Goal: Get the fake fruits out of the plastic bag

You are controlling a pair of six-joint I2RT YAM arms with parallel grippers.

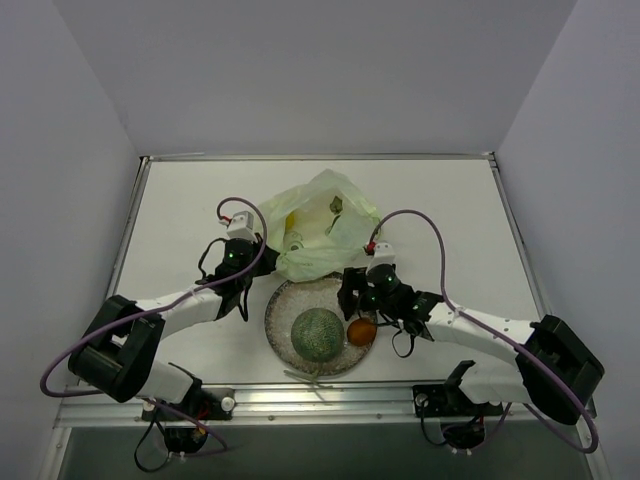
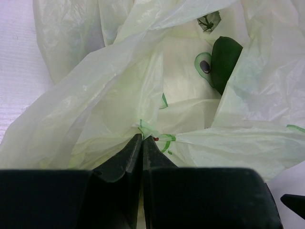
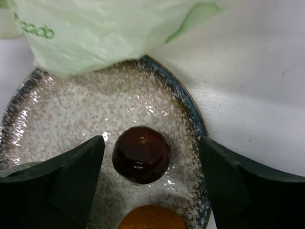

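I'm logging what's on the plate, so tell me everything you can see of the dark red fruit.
The dark red fruit is small, round and glossy, plastic-looking, with a tiny pale dimple on top. It sits on the speckled plate, between the wide-open jaws of the right gripper, touched by neither. The orange fruit lies beside it with a gap. The plastic bag drapes over the plate's far rim, clear of it.

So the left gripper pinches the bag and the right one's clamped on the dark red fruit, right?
No: the right wrist view shows the right gripper open, the dark red fruit loose between its fingers. The left gripper pinches the bag.
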